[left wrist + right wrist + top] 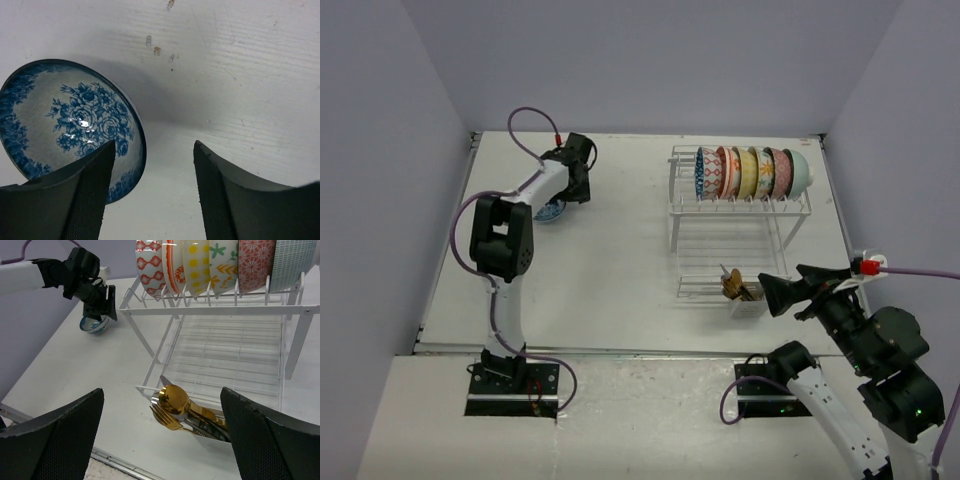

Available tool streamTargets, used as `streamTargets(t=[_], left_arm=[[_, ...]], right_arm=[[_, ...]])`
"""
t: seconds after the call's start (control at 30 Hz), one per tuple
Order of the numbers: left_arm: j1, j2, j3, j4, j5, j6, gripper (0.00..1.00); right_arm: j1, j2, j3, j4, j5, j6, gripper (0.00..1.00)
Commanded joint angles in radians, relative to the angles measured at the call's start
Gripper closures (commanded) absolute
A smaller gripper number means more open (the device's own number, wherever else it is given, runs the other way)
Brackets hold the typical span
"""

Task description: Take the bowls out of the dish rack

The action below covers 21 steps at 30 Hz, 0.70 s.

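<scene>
The white wire dish rack (740,205) stands at the right, with several patterned bowls (752,172) on edge in its top tier; they also show in the right wrist view (220,262). A blue floral bowl (70,120) sits on the table at the far left (552,210). My left gripper (154,150) is open and empty just above it; its left finger (87,195) overlaps the bowl's rim, not gripping. My right gripper (161,405) is open and empty near the rack's front right corner (775,293).
A white caddy (748,300) with gold and silver cutlery (187,410) hangs on the rack's front lower edge, right before my right gripper. The table's near edge (620,350) runs across in front of the arm bases. Walls enclose the table on three sides.
</scene>
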Motion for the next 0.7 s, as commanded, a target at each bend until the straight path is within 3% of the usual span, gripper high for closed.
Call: streamTargets(t=[0.0,0.03,0.07,0.17,0.23,0.37,0.43,0.5,0.67], left_arm=[[0.007,-0.130,-0.010,0.024,0.060,0.003,0.33],[0.005,-0.150,-0.015,0.023,0.063,0.001,0.25],[0.004,-0.197,-0.030,0.026,0.066,-0.003,0.01],[-0.001,-0.321,-0.084,0.078,0.150,-0.002,0.00],[-0.007,-0.394,-0.128,0.171,0.278,-0.008,0.00],[-0.080,-0.576,-0.196,0.291,0.420,-0.071,0.00],[-0.165,-0.638,-0.200,0.336,0.413,-0.105,0.00],[-0.257,-0.676,-0.216,0.401,0.431,-0.132,0.00],[-0.314,-0.712,-0.300,0.696,0.698,-0.310,0.00]], right_arm=[[0.006,0.023,0.013,0.024,-0.022,-0.008,0.01],[0.006,0.026,0.013,0.023,-0.022,-0.010,0.01],[0.006,0.028,0.015,0.026,-0.022,-0.010,0.01],[0.004,0.037,0.012,0.030,-0.003,-0.011,0.01],[0.006,0.051,0.012,0.033,0.007,-0.021,0.01],[0.006,0.088,0.033,0.021,0.073,-0.024,0.01],[0.004,0.118,0.052,0.010,0.136,-0.019,0.01],[0.006,0.144,0.067,-0.003,0.174,-0.019,0.01],[0.006,0.215,0.115,-0.037,0.230,-0.018,0.01]])
